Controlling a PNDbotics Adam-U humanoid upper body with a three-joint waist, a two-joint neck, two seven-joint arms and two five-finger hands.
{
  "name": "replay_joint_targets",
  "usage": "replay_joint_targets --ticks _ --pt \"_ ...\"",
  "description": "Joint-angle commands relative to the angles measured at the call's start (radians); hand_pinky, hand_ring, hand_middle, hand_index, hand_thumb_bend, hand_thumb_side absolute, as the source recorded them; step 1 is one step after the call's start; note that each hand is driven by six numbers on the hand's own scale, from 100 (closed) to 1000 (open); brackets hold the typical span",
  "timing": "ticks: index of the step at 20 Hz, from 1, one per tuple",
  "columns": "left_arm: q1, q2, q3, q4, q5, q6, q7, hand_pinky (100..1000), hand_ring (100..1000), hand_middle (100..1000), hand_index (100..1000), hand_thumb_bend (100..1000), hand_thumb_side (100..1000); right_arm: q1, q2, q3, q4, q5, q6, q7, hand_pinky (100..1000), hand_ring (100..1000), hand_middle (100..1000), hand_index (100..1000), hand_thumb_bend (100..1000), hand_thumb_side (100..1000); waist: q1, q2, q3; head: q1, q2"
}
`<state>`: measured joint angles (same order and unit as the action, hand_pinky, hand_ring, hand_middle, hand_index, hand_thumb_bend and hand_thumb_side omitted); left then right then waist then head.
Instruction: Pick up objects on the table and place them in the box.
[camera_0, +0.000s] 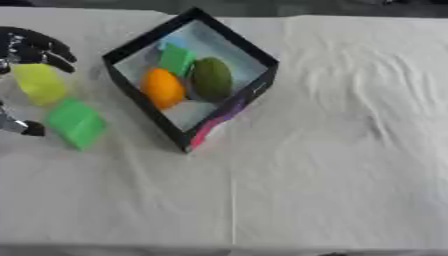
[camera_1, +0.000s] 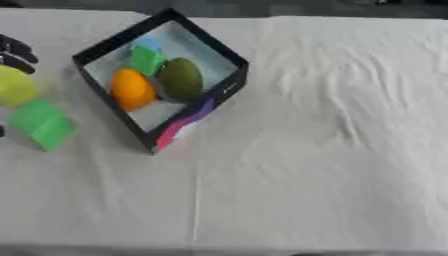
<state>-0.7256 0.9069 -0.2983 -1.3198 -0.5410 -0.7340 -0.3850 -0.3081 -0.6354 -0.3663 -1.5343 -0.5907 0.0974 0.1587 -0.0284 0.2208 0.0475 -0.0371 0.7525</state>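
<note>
Yellow-green object (camera_0: 38, 83) sits under my left hand (camera_0: 31, 47), fingers over its top, thumb below: still open, no grasp yet. Green block (camera_0: 76, 123) lies just beside it, waiting on the table (camera_0: 332, 150). Box (camera_0: 127, 47) stands near, already holding orange fruit (camera_0: 163, 88), dark green fruit (camera_0: 212, 78), small green block (camera_0: 176, 58). Right hand absent from both views.

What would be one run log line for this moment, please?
left hand: open around yellow-green object | green block: on table | box: orange, dark green, small green items inside | right hand: not in view
</note>
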Motion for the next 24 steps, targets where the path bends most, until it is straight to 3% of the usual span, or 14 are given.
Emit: replay_joint_targets --ticks 1,16,24 --pt "-0.026 0.012 0.025 0.016 0.0 -0.173 -0.199 920 918 836 866 639 442 -0.014 -0.022 -0.013 -0.006 0.007 -0.003 0.005 1000 711 689 886 100 680 0.005 0.002 -0.005 0.0 -0.02" --pt "-0.03 0.003 0.017 0.028 -0.019 -0.173 -0.305 930 929 848 866 681 467 -0.029 -0.015 -0.014 -0.001 0.017 0.005 0.007 1000 711 688 886 100 691 0.01 0.022 -0.019 0.009 -0.034" --pt "-0.038 -0.016 0.019 0.058 -0.135 -0.173 -0.251 928 934 853 867 754 525 -0.03 -0.012 -0.016 -0.001 0.015 0.011 0.007 1000 710 688 886 100 698 0.013 0.025 -0.027 0.014 -0.041"
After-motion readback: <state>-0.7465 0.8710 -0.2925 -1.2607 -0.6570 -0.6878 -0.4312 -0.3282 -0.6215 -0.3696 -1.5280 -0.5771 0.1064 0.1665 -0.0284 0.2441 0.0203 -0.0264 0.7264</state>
